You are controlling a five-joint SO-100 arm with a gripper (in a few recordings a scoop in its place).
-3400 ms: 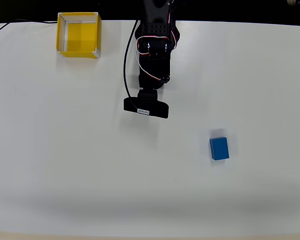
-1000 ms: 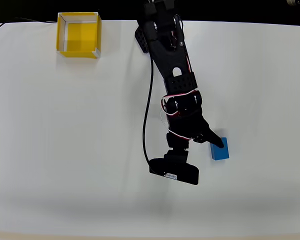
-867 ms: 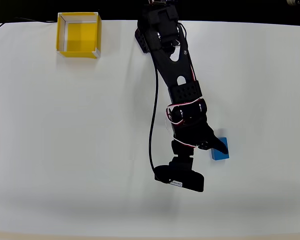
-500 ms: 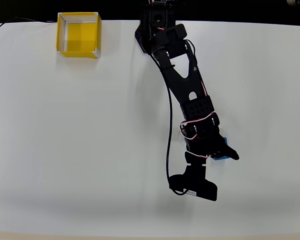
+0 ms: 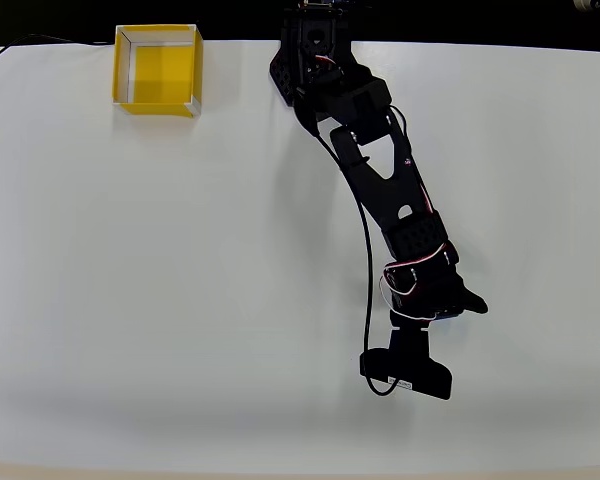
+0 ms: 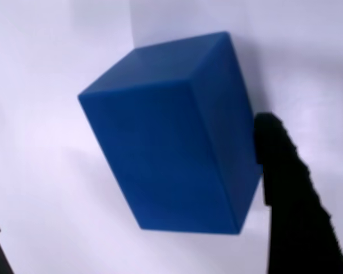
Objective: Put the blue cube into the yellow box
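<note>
Black arm reached farther out than moment ago, now right over small bright-blue cube (image 6: 171, 137). Big white surface (image 5: 160, 300) under all. Square open yellow box (image 5: 157, 68) far off, top left corner overhead. Cube sits on surface. Black gripper (image 5: 442, 305) spread wide around cube, one finger (image 6: 286, 188) touching its side.

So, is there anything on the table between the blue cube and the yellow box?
Nothing visible. The blue cube sits under the tool at lower right of the overhead view, the yellow box at upper left, with bare white table between.
</note>
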